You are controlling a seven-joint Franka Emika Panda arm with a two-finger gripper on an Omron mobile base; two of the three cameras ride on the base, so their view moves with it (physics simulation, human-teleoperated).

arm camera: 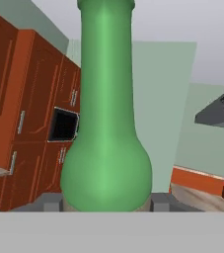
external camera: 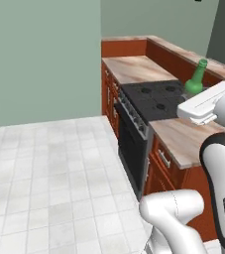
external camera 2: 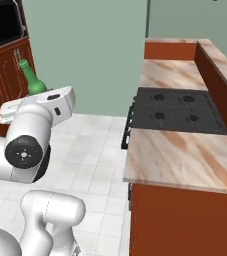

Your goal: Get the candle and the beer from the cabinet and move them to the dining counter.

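The gripper [arm camera: 103,205] is clamped on the beer [arm camera: 106,123]: in the hand view the two dark tips sit tight against either side of the bottle's round body, low down, and the long neck runs up and out past the top edge. From the left base view the beer [external camera: 196,79] stands upright above the white hand, carried in the air over the floor beside the worktop, not resting on anything. From the right base view the same beer [external camera 2: 31,79] rises behind the hand, neck and cap clear of it.

By my judgement the bottle is stiff, smooth glass: fairly heavy for its size if full, slippery, and breakable if it drops on the tiled floor [external camera: 49,173] or knocks a stone edge. The hold on the wide body looks the right place, since the narrow neck would give the pads little to bear on and would let the weight swing. Kept upright, it should ride steadily; a tilt or a hard stop could let it slide down between the pads.

Farther off, the worktop [external camera 2: 177,157] runs on past the cooktop to the far corner, and beyond its right edge rises the higher dining counter [external camera: 183,52], where the beer is to go. The candle I cannot make out.
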